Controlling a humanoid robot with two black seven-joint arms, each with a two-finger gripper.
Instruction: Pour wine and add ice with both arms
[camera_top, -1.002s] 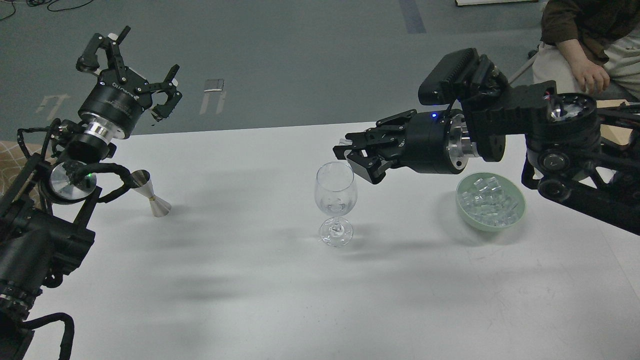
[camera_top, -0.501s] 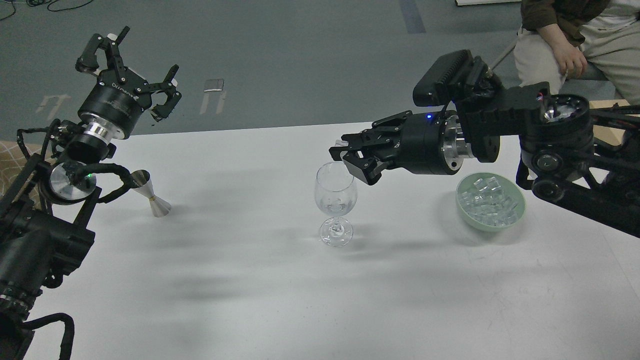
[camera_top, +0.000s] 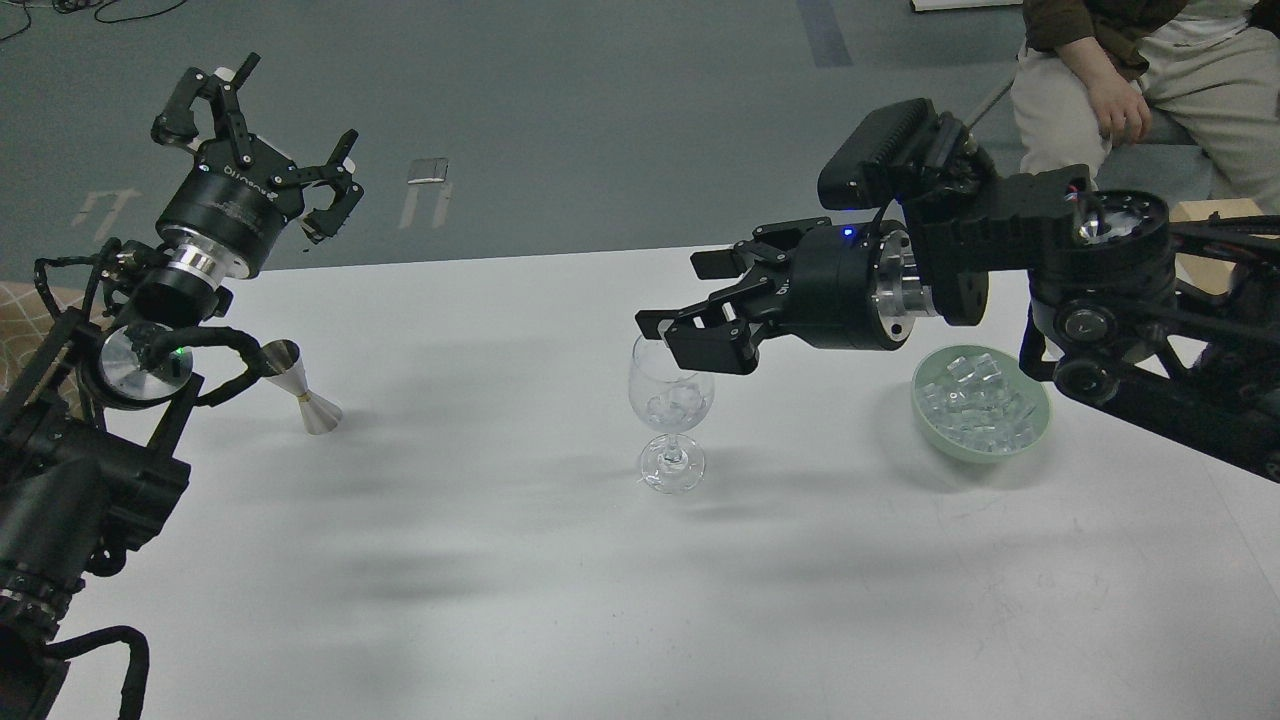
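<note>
A clear wine glass (camera_top: 671, 410) stands mid-table, with an ice cube (camera_top: 675, 403) lying inside its bowl. My right gripper (camera_top: 690, 300) hovers just over the glass's rim, its fingers spread open and holding nothing. A pale green bowl (camera_top: 982, 405) heaped with ice cubes (camera_top: 975, 395) sits to the right of the glass, under my right arm. My left gripper (camera_top: 262, 125) is raised at the far left, open and empty, well away from the glass. No wine shows in the glass.
A steel jigger (camera_top: 306, 392) stands on the white table (camera_top: 520, 560) at the left, close to my left arm. A seated person (camera_top: 1140, 70) is at the top right behind the table. Grey floor lies beyond the table's far edge.
My right gripper moved left over the glass and opened its fingers. An ice cube now lies in the glass's bowl. The left arm stayed still; the person shifted.
</note>
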